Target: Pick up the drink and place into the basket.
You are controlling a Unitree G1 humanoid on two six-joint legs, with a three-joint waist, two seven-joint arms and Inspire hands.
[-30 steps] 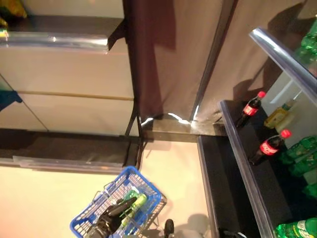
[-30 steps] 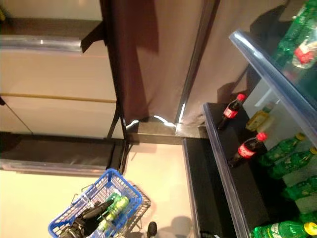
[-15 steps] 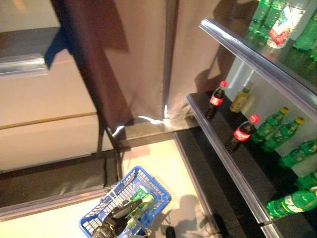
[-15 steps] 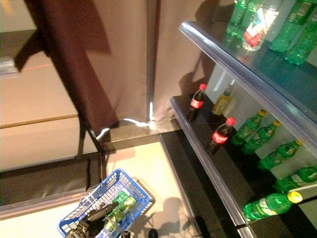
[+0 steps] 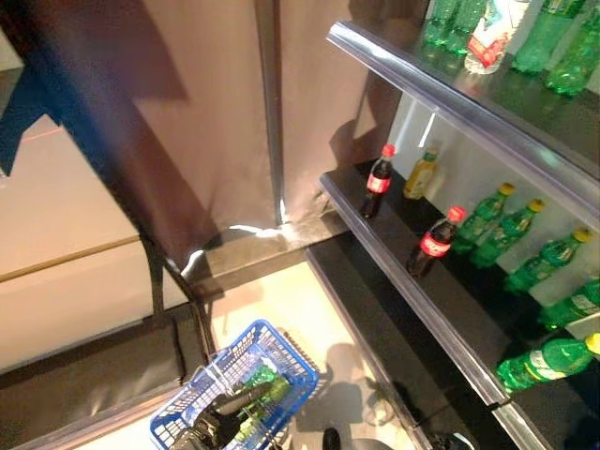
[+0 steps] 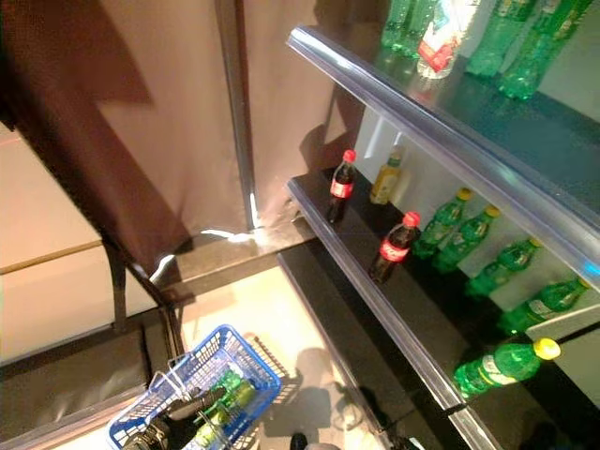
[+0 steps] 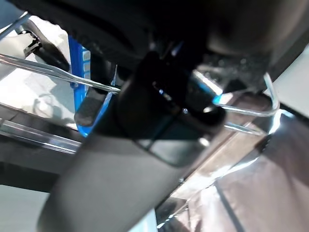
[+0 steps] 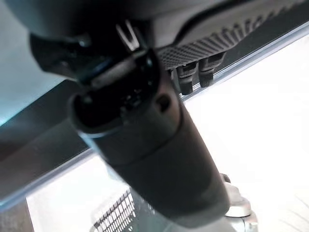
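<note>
The blue basket (image 5: 292, 353) hangs low at the lower left, above the pale floor, with green bottles (image 5: 259, 385) lying in it. My left hand (image 5: 212, 427) is shut on its thin wire handles (image 7: 58, 75); it also shows in the left wrist view (image 7: 159, 111). On the dark lower shelf (image 5: 394, 272) at the right stand two cola bottles with red caps (image 5: 378, 182) (image 5: 432, 244), a yellow bottle (image 5: 421, 174) and green bottles (image 5: 487, 217). My right hand (image 8: 145, 125) shows in the right wrist view, fingers relaxed and holding nothing, above the floor.
An upper shelf (image 5: 441, 94) with a metal edge carries more green bottles (image 5: 439, 19). A brown curtain (image 5: 187, 122) and a metal post (image 5: 270, 112) stand behind. A pale-backed unit with dark shelves is at the left.
The camera has swung to the right, so the shelves fill more of the view. The blue basket still hangs from my left hand. No drink has left the shelf.
</note>
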